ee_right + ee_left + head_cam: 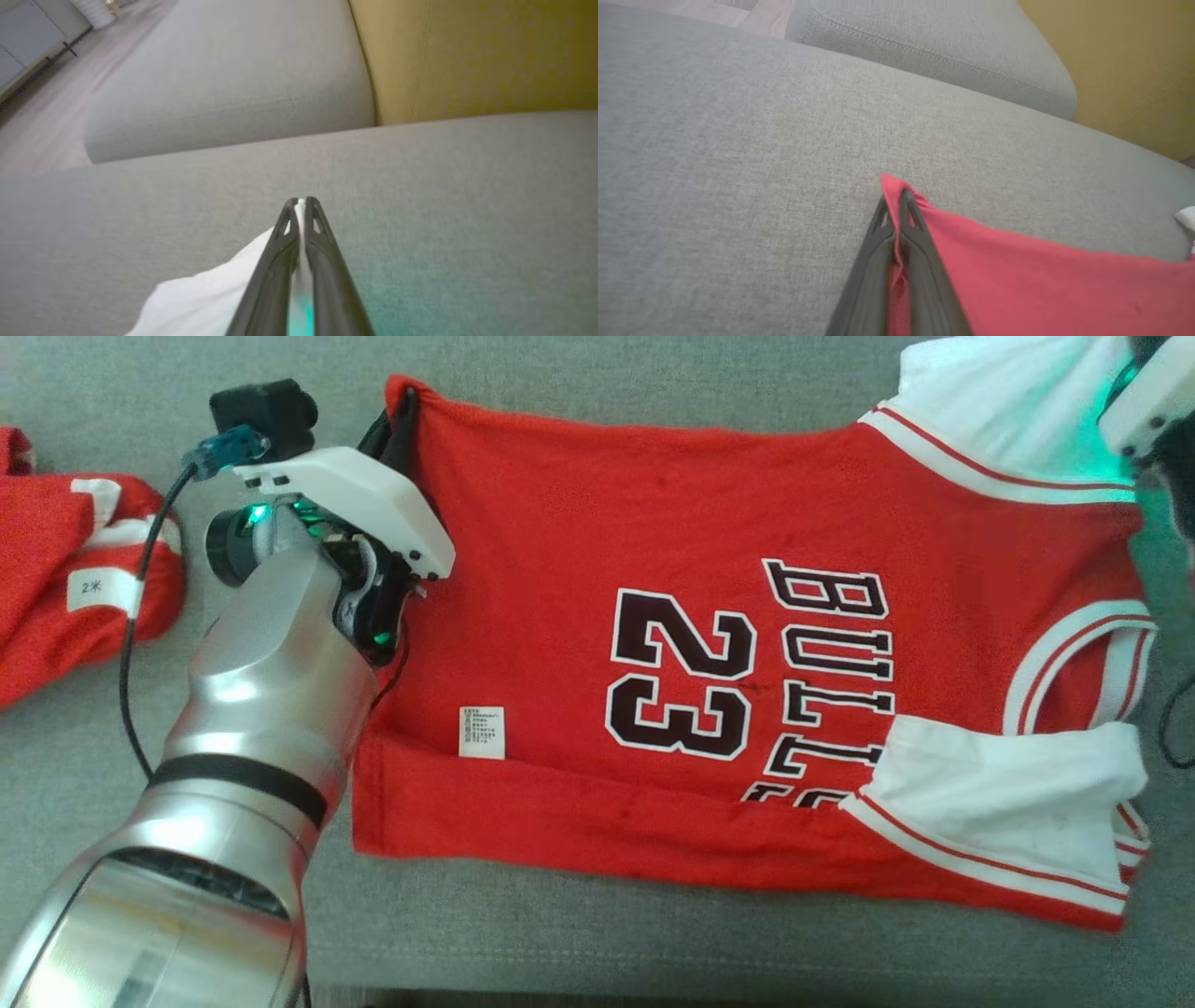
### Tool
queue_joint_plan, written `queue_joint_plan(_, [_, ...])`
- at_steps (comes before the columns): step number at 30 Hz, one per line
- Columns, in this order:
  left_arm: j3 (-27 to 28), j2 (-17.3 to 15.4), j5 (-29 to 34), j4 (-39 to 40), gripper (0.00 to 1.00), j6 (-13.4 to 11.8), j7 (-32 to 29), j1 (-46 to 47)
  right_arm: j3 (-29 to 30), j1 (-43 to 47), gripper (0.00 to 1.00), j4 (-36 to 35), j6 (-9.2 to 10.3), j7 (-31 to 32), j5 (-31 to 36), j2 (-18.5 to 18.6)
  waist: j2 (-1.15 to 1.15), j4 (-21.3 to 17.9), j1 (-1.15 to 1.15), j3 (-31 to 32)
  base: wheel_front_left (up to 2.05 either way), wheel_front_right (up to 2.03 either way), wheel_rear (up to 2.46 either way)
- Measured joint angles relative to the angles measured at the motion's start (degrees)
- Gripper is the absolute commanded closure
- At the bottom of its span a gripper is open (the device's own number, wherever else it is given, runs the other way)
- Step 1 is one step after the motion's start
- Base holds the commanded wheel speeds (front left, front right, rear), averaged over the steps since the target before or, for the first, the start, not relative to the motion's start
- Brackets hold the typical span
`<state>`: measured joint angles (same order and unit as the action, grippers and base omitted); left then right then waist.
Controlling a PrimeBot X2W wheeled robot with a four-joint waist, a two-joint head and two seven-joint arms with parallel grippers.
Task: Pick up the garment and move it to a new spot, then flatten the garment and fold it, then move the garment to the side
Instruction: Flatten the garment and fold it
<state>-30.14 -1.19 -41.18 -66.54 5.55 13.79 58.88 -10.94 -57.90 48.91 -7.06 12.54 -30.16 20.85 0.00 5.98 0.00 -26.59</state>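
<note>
While left gripper and right gripper pinch the jersey, another red garment lies nearby.

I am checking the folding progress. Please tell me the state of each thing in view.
Red basketball jersey with white sleeves: spread on the grey sofa cushion, near edge folded over.
Left gripper: shut on its red corner.
Right gripper: shut on its white fabric.
Second red garment: bunched, lying apart.
</note>
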Motion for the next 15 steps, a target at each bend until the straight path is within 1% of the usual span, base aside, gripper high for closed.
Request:
queue_joint_plan(3, [0.7, 0.01, -0.31, 0.13, 1.0, 0.0, 0.34, -0.09, -1.64, 1.77, 1.0, -4.53, 0.0, -1.57, -3.16, 1.46, 0.0, -0.04, 0.0, 1.21, 0.0, 0.0, 0.0])
queue_joint_plan(8, [1.7, -0.24, -0.45, 1.47, 1.0, 0.21, 0.48, -1.74, -3.1, 8.46, 1.0, -10.85, 0.0, -2.65, -7.02, 3.9, 0.0, -0.47, 0.0, 3.02, 0.0, 0.0, 0.0])
queue_joint_plan(11, [3.16, -0.69, -1.79, 3.28, 1.0, 0.57, 0.49, -3.87, -3.66, 11.83, 1.0, -15.61, 0.0, -3.0, -9.36, 4.57, 0.0, -0.91, 0.0, 3.99, 0.0, 0.0, 0.0])
queue_joint_plan(15, [4.77, -1.67, -3.54, 6.9, 1.0, 1.13, 0.51, -7.45, -3.82, 16.92, 1.0, -23.76, 0.0, -2.96, -13.66, 5.12, 0.0, -1.53, 0.0, 5.41, 0.0, 0.0, 0.0])
